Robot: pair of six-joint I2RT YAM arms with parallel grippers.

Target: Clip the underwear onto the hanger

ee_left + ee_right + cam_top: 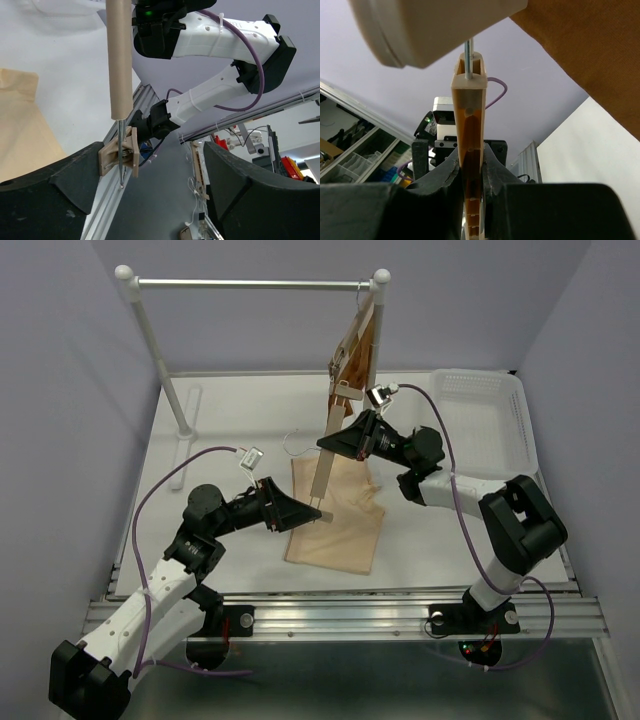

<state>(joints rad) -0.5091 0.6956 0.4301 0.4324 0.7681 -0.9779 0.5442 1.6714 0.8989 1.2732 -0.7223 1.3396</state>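
On a white table [225, 425] the underwear [345, 525] lies flat. Over it, the right gripper [337, 443] clenches the tilted hanger [322, 480]. The left gripper [310, 512], jaws spread, brackets the hanger's lower clip [118, 157].

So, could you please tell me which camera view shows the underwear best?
The top external view: nearly all of the underwear is visible. The left wrist view catches only one corner; the right wrist view shows none.

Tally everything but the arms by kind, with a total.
Hangers: 2, the held hanger and the hung hanger
Garments: 2, the underwear and the brown cloth
Baskets: 1, the basket
Racks: 1, the rack
Total: 6
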